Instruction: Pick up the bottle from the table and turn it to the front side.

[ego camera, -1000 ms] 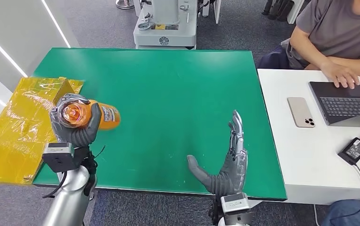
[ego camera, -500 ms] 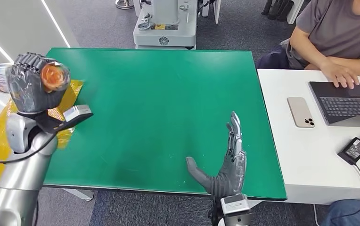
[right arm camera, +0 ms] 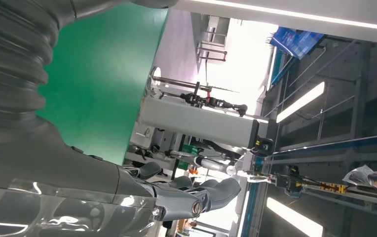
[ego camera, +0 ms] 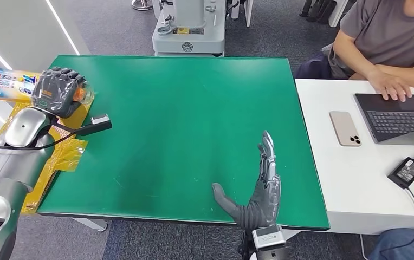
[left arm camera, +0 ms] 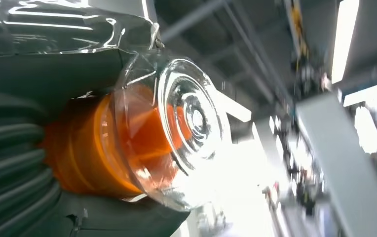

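Note:
My left hand (ego camera: 57,91) grips an orange bottle (ego camera: 7,82) and holds it lying sideways in the air above the table's far left corner. Its labelled end points left, past the table edge, and its clear cap end points right. The left wrist view shows the orange neck and clear cap (left arm camera: 176,133) up close, with the grey hand (left arm camera: 23,163) wrapped around the bottle. My right hand (ego camera: 259,187) stands open on edge at the near side of the green table (ego camera: 194,108), fingers straight and pointing away, thumb out to the left, holding nothing. Its dark fingers (right arm camera: 196,195) show in the right wrist view.
A box covered in yellow tape lies off the table's left edge. On the white desk (ego camera: 356,179) to the right are a phone (ego camera: 343,128), a laptop (ego camera: 400,116) and a power adapter (ego camera: 408,170). A seated person's hand (ego camera: 392,84) rests there. A grey machine (ego camera: 188,27) stands behind.
My left hand has carried the bottle down and to the left, away from the table, and turned it over so the labelled body now points left. The right hand has stayed put.

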